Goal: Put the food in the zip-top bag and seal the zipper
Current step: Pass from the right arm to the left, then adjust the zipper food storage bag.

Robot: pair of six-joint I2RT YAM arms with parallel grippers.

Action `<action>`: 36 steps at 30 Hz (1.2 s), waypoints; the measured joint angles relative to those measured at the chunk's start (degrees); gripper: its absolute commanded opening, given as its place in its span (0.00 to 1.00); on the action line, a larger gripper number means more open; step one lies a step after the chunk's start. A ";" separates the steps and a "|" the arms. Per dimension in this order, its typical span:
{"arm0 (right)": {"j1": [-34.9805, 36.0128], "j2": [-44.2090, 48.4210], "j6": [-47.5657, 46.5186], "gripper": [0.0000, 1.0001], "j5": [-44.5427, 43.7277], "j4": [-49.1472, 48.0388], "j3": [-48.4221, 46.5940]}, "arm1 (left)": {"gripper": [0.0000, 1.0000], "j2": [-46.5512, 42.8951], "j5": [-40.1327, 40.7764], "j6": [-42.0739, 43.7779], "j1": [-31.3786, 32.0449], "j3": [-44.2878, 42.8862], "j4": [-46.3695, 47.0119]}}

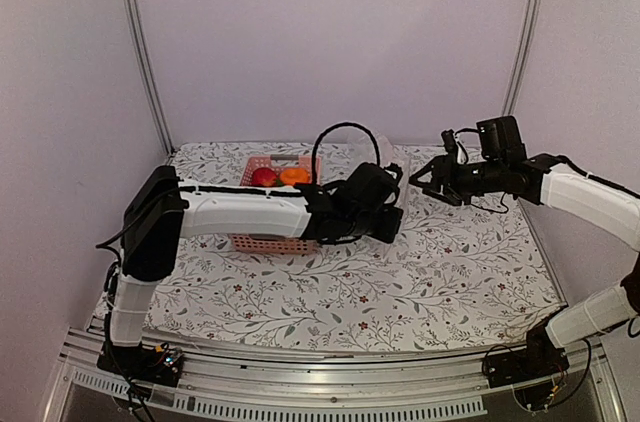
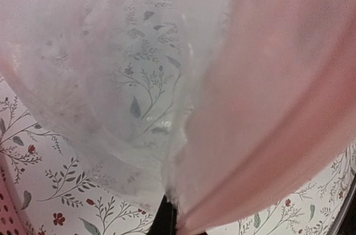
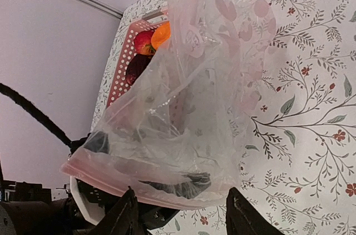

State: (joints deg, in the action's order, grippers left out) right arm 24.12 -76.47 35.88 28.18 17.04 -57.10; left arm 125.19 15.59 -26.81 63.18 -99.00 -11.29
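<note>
The zip-top bag is clear and crinkly with pink dots, and its pinkish zipper band runs along the mouth. My left gripper is shut on the mouth edge and holds the bag up off the table; in the left wrist view the bag fills the frame above one dark finger. My right gripper is open, with its fingers just short of the mouth and not touching it. The food, red, orange and dark purple pieces, lies in the pink basket.
The pink basket stands under and behind my left forearm, at the left of the floral tablecloth. A black cable loops over the left wrist. Pale walls and metal posts close in the back.
</note>
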 measured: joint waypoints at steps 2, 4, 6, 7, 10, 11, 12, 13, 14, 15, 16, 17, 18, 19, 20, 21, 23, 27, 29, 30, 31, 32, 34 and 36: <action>0.50 0.09 -2.51 0.52 -2.93 2.34 -2.34 | 0.00 -0.61 -0.57 0.22 -0.09 -0.07 -0.04; 1.79 0.09 -4.66 0.53 -5.49 4.15 -4.22 | 0.00 -1.55 -1.22 0.22 -0.20 -0.33 -0.20; 4.13 0.09 -6.56 0.53 -8.02 5.84 -6.03 | 0.00 -2.62 -1.84 0.13 -0.39 -0.76 -0.28; 5.31 0.07 -7.30 0.53 -8.87 6.34 -6.67 | 0.00 -3.06 -2.05 0.11 -0.50 -1.09 -0.42; 9.49 -0.20 -9.22 0.50 -12.26 7.74 -8.61 | 0.00 -4.28 -3.17 -0.04 -1.01 -2.82 -0.61; 10.88 -0.44 -9.81 0.48 -14.49 8.04 -9.29 | 0.00 -4.81 -3.58 -0.07 -1.18 -3.26 -1.11; 11.52 -0.63 -10.08 0.46 -15.89 8.22 -9.99 | 0.00 -5.35 -3.76 -0.07 -1.25 -3.28 -1.73; 12.17 -0.98 -10.19 0.45 -17.79 8.74 -10.84 | 0.00 -5.70 -4.09 -0.11 -1.33 -3.30 -1.81; 12.76 -1.31 -10.23 0.44 -19.69 9.16 -11.37 | 0.00 -6.01 -4.31 -0.22 -1.38 -3.39 -1.88; 13.18 -1.57 -10.19 0.43 -21.77 9.79 -11.85 | 0.00 -6.27 -4.55 -0.28 -1.42 -3.39 -1.90; 13.55 -1.77 -9.97 0.41 -23.98 10.54 -12.13 | 0.00 -6.45 -4.68 -0.28 -1.44 -3.41 -1.88; 13.79 -1.84 -9.79 0.40 -26.27 11.26 -12.20 | 0.00 -6.60 -4.83 -0.31 -1.49 -3.41 -1.86; 13.97 -1.84 -9.49 0.37 -28.61 12.28 -12.26 | 0.00 -6.71 -4.92 -0.33 -1.51 -3.39 -1.88; 14.05 -1.84 -9.35 0.34 -30.14 12.94 -12.31 | 0.00 -6.82 -5.16 -0.44 -1.55 -3.39 -1.88; 14.10 -1.84 -9.11 0.30 -31.93 13.51 -12.44 | 0.00 -6.91 -5.49 -0.48 -1.57 -3.39 -1.90; 14.10 -1.84 -9.01 0.26 -33.44 14.16 -12.61 | 0.00 -6.99 -5.75 -0.52 -1.62 -3.39 -1.90; 14.08 -1.84 -8.94 0.19 -35.78 15.21 -13.05 | 0.00 -7.13 -6.14 -0.81 -1.70 -3.39 -1.90; 14.10 -1.84 -8.72 0.00 -39.28 16.11 -13.22 | 0.00 -7.21 -6.47 -2.12 -2.14 -3.39 -2.03; 14.10 -1.84 -8.41 0.00 -41.11 16.57 -13.22 | 0.00 -7.23 -6.45 -2.95 -2.58 -3.39 -2.49; 14.10 -1.81 -8.33 0.00 -41.97 16.74 -13.22 | 0.00 -7.30 -6.51 -3.37 -2.89 -3.39 -2.80; 14.10 -1.77 -8.31 0.00 -43.12 16.92 -13.22 | 0.00 -7.37 -6.75 -3.69 -3.28 -3.39 -3.08; 14.10 -1.70 -8.28 0.00 -44.04 17.09 -13.22 | 0.00 -7.52 -7.26 -3.87 -3.72 -3.37 -3.08; 14.08 -1.44 -8.31 0.00 -45.94 17.42 -13.22 | 0.00 -8.02 -8.50 -3.69 -4.46 -3.08 -2.54; 13.90 -1.16 -8.44 0.00 -47.36 17.59 -13.22 | 0.00 -9.07 -10.69 -3.21 -4.81 -2.64 -1.60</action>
State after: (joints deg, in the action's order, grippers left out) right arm 38.02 -77.62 27.44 -19.18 34.63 -70.32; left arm 116.11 4.91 -30.02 58.37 -101.65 -12.88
